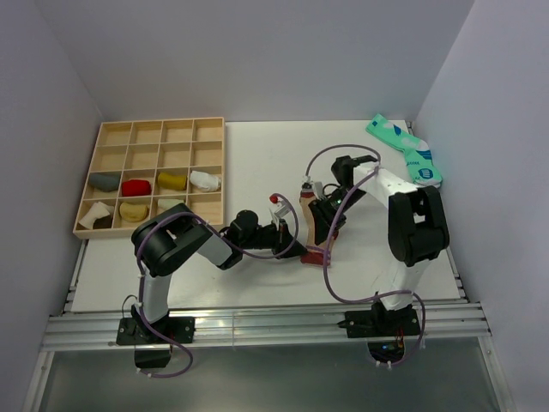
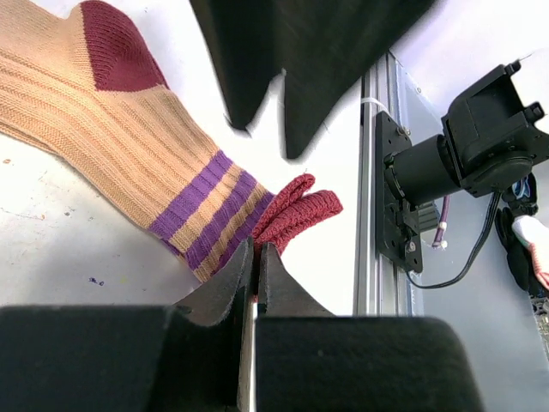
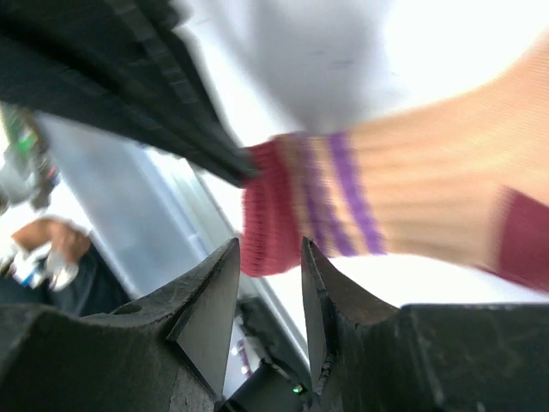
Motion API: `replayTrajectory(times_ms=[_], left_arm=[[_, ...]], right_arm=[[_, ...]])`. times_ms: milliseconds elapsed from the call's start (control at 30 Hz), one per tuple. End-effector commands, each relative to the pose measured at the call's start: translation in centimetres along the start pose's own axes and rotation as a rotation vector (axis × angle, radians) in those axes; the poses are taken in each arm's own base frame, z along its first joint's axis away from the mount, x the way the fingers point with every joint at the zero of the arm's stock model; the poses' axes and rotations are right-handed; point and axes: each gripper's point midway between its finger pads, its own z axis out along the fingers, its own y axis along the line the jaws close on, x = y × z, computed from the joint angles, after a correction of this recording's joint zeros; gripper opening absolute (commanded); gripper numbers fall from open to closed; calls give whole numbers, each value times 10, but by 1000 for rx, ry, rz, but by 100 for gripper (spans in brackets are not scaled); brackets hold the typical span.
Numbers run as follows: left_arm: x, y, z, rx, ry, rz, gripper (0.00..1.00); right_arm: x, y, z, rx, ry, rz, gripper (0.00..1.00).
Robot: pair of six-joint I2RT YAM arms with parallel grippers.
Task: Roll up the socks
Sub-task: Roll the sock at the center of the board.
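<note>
**Both tools at the cuff end of the tan sock**

The white tabletop carries a wooden tray at the left, with rolled bundles in several of its compartments. A pair of teal socks lies well apart at the far right corner. The two arms meet between these, near the middle of the tabletop, over the tan sock.

The sock lies flat and stretched out. Its long axis runs roughly from the near edge toward the far side. The maroon heel patch sits partway up it, and the purple-striped band and maroon cuff lie at the near end, close to the metal rail. I can't pick out a pale green sock anywhere around it.

The left tool comes in from the left. Its tips are pressed together right at the lower edge of the cuff, and from here they look to be nipping the fabric there. The right tool faces the same end from the other side. Its tips stand apart, with the cuff just beyond the gap and nothing between them.

Both tools are crowded at the cuff, and the whole length of the sock stretches away from them toward the far side. I judge that any roll has to start here and travel along that axis. The left tool is the one already on the cloth.
</note>
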Motion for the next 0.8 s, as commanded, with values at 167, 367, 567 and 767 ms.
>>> replayTrajectory(times_ms=[167,367,567,767], left_arm=[[-13,-14,7,48,-14,51,0],[-13,-15,7,45,-13,52,0],[-14,-18,6,51,-4,61,0],[-9,-18,6,54,28,58,0]], right_arm=[[-23,-72,-30,393,-69,137,36],[-31,-107,-28,506,-15,174,30],[-32,-124,-13,549,47,189,29],[-49,-125,-3,571,86,185,31]])
